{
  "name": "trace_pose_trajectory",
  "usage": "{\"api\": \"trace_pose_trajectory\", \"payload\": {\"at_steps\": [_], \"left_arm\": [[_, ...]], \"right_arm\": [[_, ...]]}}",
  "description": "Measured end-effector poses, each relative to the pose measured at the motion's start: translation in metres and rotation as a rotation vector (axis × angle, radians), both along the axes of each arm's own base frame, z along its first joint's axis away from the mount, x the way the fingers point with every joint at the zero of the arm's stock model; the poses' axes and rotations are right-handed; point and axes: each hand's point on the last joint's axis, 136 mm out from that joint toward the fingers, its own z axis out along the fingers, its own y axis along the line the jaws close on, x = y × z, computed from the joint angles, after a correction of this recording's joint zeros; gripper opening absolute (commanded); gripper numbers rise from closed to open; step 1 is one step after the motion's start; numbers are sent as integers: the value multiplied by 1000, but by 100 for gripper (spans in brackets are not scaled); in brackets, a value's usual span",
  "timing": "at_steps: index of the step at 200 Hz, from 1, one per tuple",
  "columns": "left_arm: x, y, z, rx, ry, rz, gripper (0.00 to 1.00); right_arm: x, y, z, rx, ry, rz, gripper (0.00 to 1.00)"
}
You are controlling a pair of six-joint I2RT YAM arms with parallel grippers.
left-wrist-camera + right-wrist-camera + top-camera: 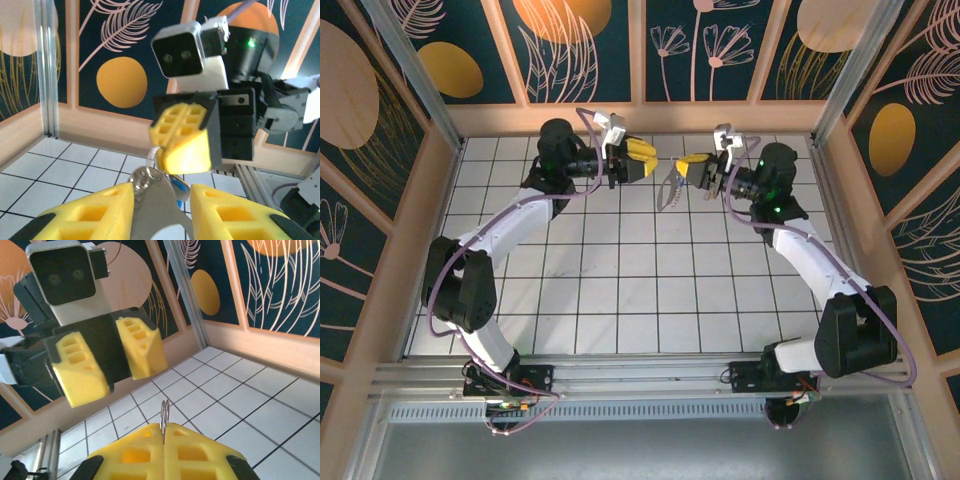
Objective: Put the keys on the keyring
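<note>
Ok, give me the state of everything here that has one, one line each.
Left end effector: open, fingers facing the keyring.
Right end effector: shut on the keyring's top loop.
Keyring: held up off the table, hanging from the right end effector.
Key: blue head showing behind the keyring, off the table; cannot tell whether it is threaded on.

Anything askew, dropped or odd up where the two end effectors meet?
Nothing stands out. The right end effector is shut on the silvery D-shaped metal keyring, which hangs down; the small silver key with the bright blue head shows behind it. The left end effector faces it with jaws open.
</note>
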Motion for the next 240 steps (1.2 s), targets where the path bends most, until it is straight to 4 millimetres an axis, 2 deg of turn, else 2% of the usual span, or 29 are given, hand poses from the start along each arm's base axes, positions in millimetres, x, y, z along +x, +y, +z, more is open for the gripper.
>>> {"api": "trace_pose_trajectory", "payload": {"at_steps": [22, 41, 84, 110, 146, 200, 240], "left_arm": [[0, -3, 8, 35, -38, -33, 37], [1, -4, 4, 63, -43, -48, 38], [11, 5, -29, 136, 17, -36, 38], [15, 12, -37, 162, 21, -25, 38], [25, 18, -38, 174, 6, -10, 38], [44, 15, -56, 190, 37, -11, 38], [47, 13, -59, 182, 54, -45, 38]], "right_arm": [[11, 1, 10, -60, -26, 13, 0], [19, 2, 9, -106, -30, 30, 0], [37, -2, -15, -179, 40, 103, 0], [44, 3, -31, -190, 86, 165, 0], [45, 7, -48, -177, 144, 212, 0], [38, 24, -45, -169, 136, 252, 0], [30, 41, -48, -171, 129, 292, 0]]}}
